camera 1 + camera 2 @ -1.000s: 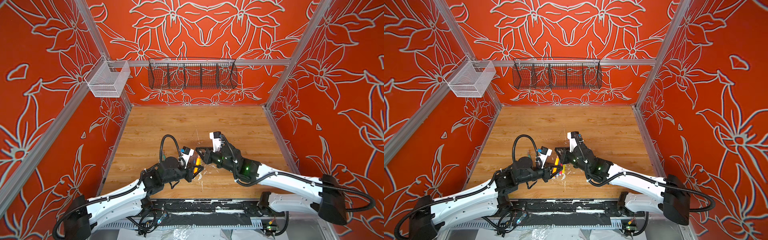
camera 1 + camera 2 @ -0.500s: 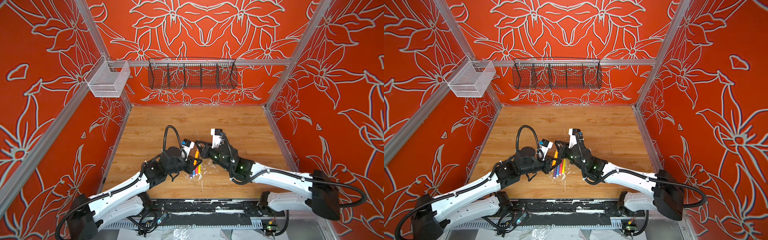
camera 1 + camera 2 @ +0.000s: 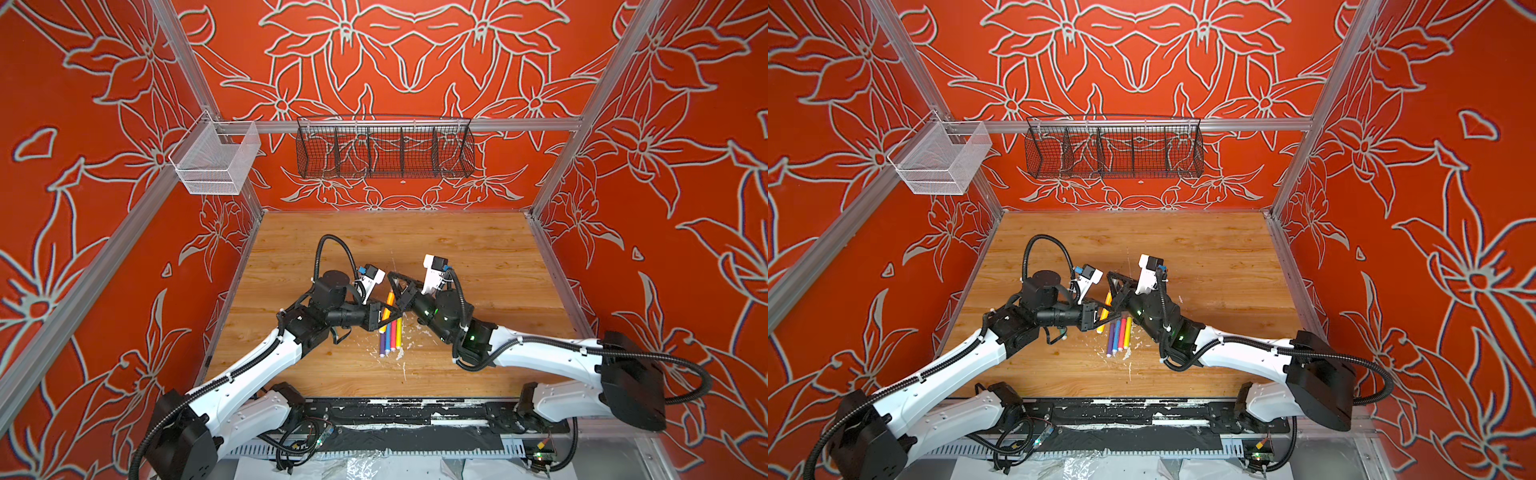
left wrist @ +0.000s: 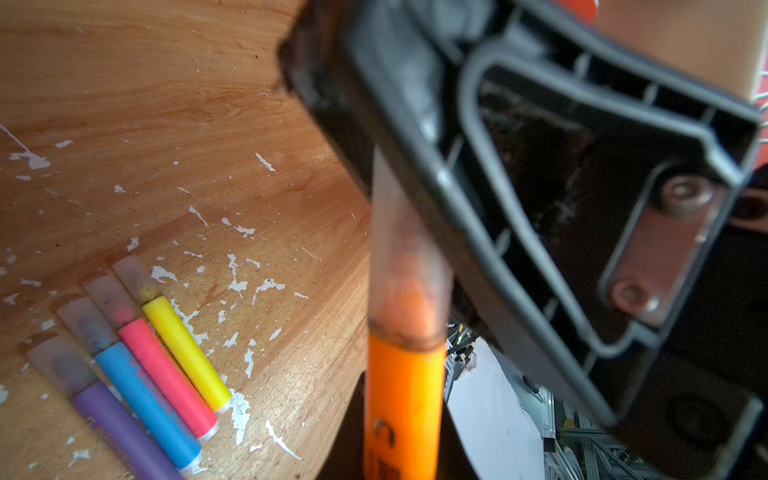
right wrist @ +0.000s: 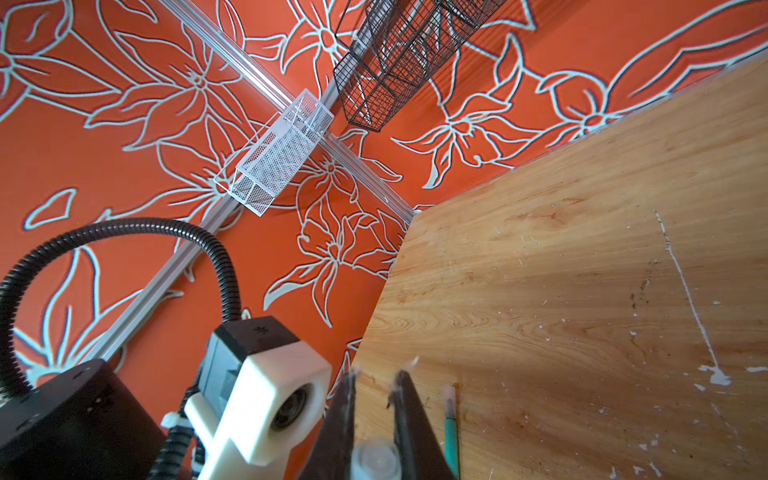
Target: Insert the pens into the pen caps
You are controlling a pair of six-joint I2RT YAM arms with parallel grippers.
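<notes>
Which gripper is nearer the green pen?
Right. The green pen lies just beside the right gripper; the left gripper, holding the orange pen, is on its far side.

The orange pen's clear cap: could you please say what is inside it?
The orange pen tip shows dimly inside the clear cap; in the left wrist view the right end effector covers the cap's far end.

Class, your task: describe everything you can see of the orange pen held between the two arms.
The orange pen is a slim marker with a bright orange barrel bearing dark printing. A clear frosted cap sits over its tip, orange showing through. It is held above the wooden table, tilted, apart from four capped pens lying below. The left gripper's fingers clamp its barrel; the right gripper's fingers pinch the cap.
</notes>
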